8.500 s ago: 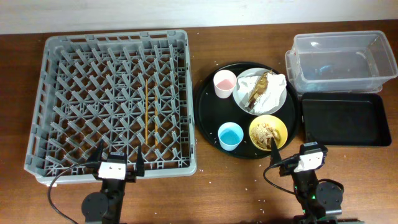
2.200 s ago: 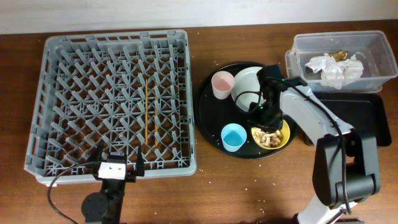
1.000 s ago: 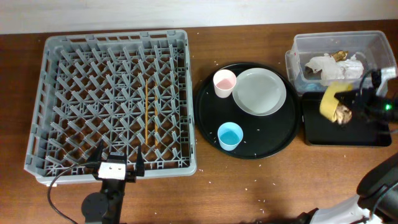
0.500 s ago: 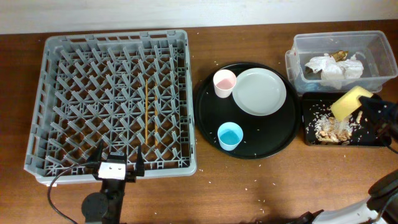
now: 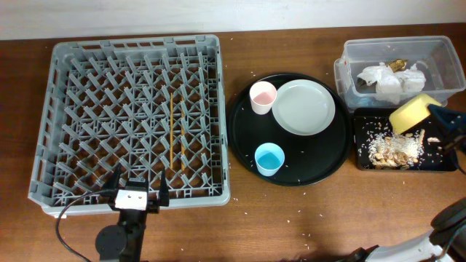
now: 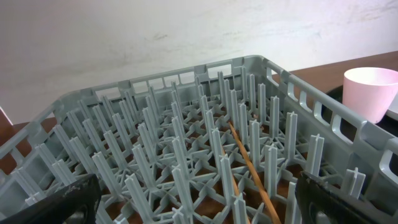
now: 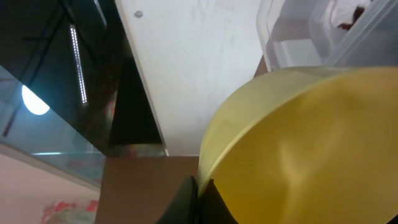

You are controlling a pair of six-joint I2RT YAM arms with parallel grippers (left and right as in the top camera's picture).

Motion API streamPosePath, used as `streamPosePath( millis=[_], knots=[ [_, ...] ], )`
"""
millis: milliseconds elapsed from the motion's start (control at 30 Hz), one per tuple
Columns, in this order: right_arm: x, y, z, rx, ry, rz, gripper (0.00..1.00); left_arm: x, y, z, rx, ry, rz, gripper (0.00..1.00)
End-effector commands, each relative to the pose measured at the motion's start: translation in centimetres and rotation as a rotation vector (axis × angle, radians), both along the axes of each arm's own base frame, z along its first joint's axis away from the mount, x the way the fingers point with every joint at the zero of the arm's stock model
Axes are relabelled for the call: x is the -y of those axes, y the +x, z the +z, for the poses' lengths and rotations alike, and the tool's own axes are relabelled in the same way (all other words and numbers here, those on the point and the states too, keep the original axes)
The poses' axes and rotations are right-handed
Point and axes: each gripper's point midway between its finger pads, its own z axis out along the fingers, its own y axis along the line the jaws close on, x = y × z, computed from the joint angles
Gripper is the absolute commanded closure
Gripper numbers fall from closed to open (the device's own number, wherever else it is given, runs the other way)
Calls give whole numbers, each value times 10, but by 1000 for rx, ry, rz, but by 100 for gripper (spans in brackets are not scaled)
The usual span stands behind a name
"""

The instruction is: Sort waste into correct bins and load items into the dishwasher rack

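Observation:
My right gripper [image 5: 435, 115] is shut on the rim of the yellow bowl [image 5: 411, 114], which hangs tipped over the shallow black tray [image 5: 437, 161]. Beige food bits and rice crumbs [image 5: 397, 148] lie in that tray. In the right wrist view the bowl [image 7: 311, 149] fills the lower right of the frame, its rim pinched between the fingertips of the gripper [image 7: 202, 186]. Crumpled napkins [image 5: 389, 78] lie in the clear tub [image 5: 408, 49]. The pink cup [image 5: 263, 97], the plate [image 5: 303, 107] and the blue cup [image 5: 269, 159] stand on the round black tray. My left gripper [image 6: 199, 208] is open at the rack's [image 5: 131, 116] front edge.
The round black tray [image 5: 328, 156] lies between the rack and the bins. A thin wooden stick [image 5: 171, 129] lies among the rack's pegs, also seen in the left wrist view [image 6: 249, 168]. Crumbs are scattered on the brown table [image 5: 291, 218].
The bowl has been tipped over the black tray and its food bits now lie there. Since half a second ago the bowl has risen slightly. The left arm has not moved.

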Motion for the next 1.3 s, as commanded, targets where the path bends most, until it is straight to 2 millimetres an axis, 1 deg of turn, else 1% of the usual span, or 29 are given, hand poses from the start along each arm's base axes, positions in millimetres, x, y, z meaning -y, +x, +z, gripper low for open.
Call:
streamPosePath(
  millis=[0, 67, 100, 133, 167, 200, 267, 300, 400, 433, 533, 567, 600, 633, 667, 700, 733, 800, 833, 867, 900, 933, 967, 1033, 1100, 1133, 1200, 1233, 1267],
  knots=[
    [-55, 15, 31, 82, -121, 133, 96, -1, 0, -2, -4, 13, 6, 1],
    [-107, 29, 33, 31, -296, 226, 96, -1, 0, -2, -4, 13, 6, 1],
    [-135, 32, 26, -37, -404, 267, 96, -1, 0, -2, -4, 13, 6, 1],
    [-161, 32, 12, -123, -528, 305, 96, -1, 0, -2, -4, 13, 6, 1],
    [-173, 31, 3, -166, -590, 327, 96, -1, 0, -2, -4, 13, 6, 1],
    [-200, 26, -28, -297, -773, 392, 96, -1, 0, -2, -4, 13, 6, 1],
    [-221, 12, -64, -460, -1000, 455, 96, -1, 0, -2, -4, 13, 6, 1],
    [-228, 6, -76, -524, -1103, 473, 96, -1, 0, -2, -4, 13, 6, 1],
    [-251, -14, -99, -611, -1251, 570, 96, -1, 0, -2, -4, 13, 6, 1],
    [-252, -20, -109, -672, -1289, 575, 96, -1, 0, -2, -4, 13, 6, 1],
    [-261, -21, -134, -722, -1320, 624, 96, -1, 0, -2, -4, 13, 6, 1],
    [-261, -22, -142, -744, -1318, 639, 89, -1, 0, 0, 3, 13, 5, 1],
    [-261, -23, -144, -751, -1318, 644, 70, -1, 0, -2, -3, 13, 5, 1],
    [-262, -22, -144, -749, -1315, 644, 60, -1, 0, -2, -4, 13, 6, 1],
    [-265, -20, -139, -733, -1296, 645, 58, -1, 0, -1, -2, 13, 6, 1],
    [-268, -16, -129, -715, -1287, 639, 60, -1, 0, -1, -1, 12, 5, 1],
    [-271, -9, -113, -675, -1285, 627, 60, -2, 0, 0, 3, 13, 7, 1],
    [-288, 4, -77, -550, -1246, 662, 55, -2, 0, 18, 76, 13, 10, 1],
    [-293, 6, -71, -522, -1232, 671, 53, -2, 0, 25, 89, 12, 10, 1],
    [-300, 5, -71, -501, -1216, 699, 50, -4, -2, 35, 91, -15, 21, 1],
    [-305, 0, -75, -500, -1212, 727, 49, -5, -2, 44, 62, -43, 30, 1],
    [-310, -5, -79, -489, -1216, 762, 48, -4, -2, 48, 38, -43, 22, 1],
    [-317, -13, -85, -494, -1224, 796, 44, -2, 0, 59, 10, -44, 12, 1],
    [-329, -29, -103, -514, -1245, 864, 43, 12, 18, 82, -72, -53, -68, 1],
    [-334, -37, -114, -537, -1253, 900, 45, 25, 42, 94, -153, -68, -145, 1],
    [-334, -41, -121, -551, -1258, 914, 50, 31, 53, 98, -191, -78, -179, 1],
    [-332, -45, -133, -595, -1258, 934, 68, 49, 86, 104, -332, -131, -286, 1],
    [-327, -44, -140, -635, -1277, 911, 71, 54, 105, 104, -413, -206, -302, 1],
    [-327, -43, -144, -643, -1279, 915, 73, 63, 121, 103, -487, -265, -340, 1]
  ],
)
